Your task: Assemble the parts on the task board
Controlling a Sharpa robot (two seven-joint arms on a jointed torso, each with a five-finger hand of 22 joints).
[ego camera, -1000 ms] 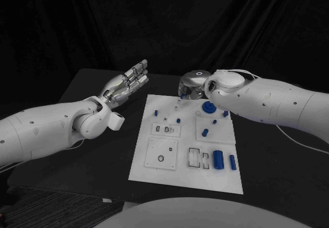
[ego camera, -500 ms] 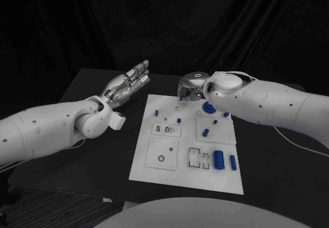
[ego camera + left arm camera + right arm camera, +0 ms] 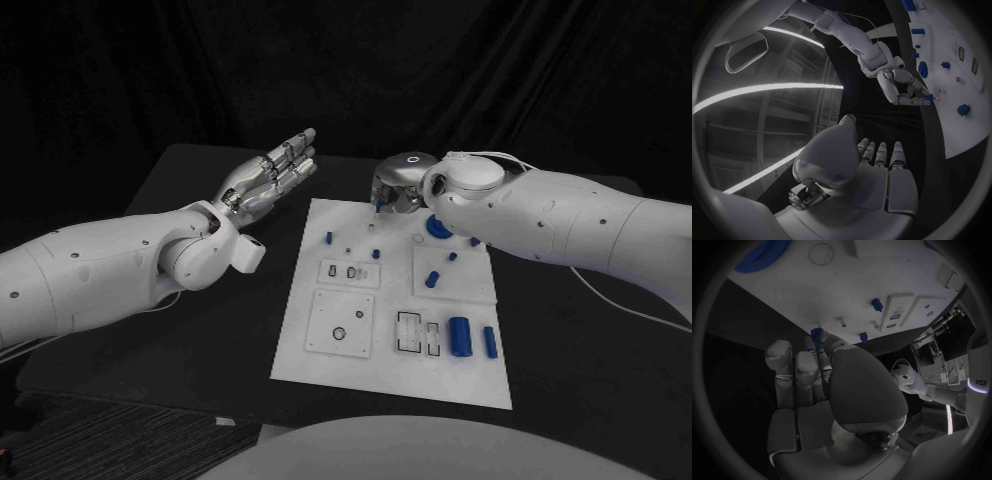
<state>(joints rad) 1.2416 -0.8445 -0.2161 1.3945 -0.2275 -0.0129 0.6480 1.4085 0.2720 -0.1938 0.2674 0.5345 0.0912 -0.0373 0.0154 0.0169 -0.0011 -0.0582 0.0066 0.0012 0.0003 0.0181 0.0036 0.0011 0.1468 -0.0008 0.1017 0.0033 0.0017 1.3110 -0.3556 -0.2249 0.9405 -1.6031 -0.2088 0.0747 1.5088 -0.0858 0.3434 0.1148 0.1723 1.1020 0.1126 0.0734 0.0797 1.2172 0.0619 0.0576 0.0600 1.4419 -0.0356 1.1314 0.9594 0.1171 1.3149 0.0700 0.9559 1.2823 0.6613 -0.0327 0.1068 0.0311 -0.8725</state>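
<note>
Presently the right hand (image 3: 400, 186) sits over the far edge of the white board (image 3: 368, 345), fingers curled together and pinching a small blue part (image 3: 816, 333) at the fingertips, just above the board's surface. Beside it on the board lies a blue gear (image 3: 438, 227), with small blue pegs (image 3: 329, 238) nearby. Two blue cylinders (image 3: 460, 336) lie toward the board's near right corner. Left of the board, the left hand (image 3: 268, 176) hangs raised, fingers straight and apart, holding nothing.
</note>
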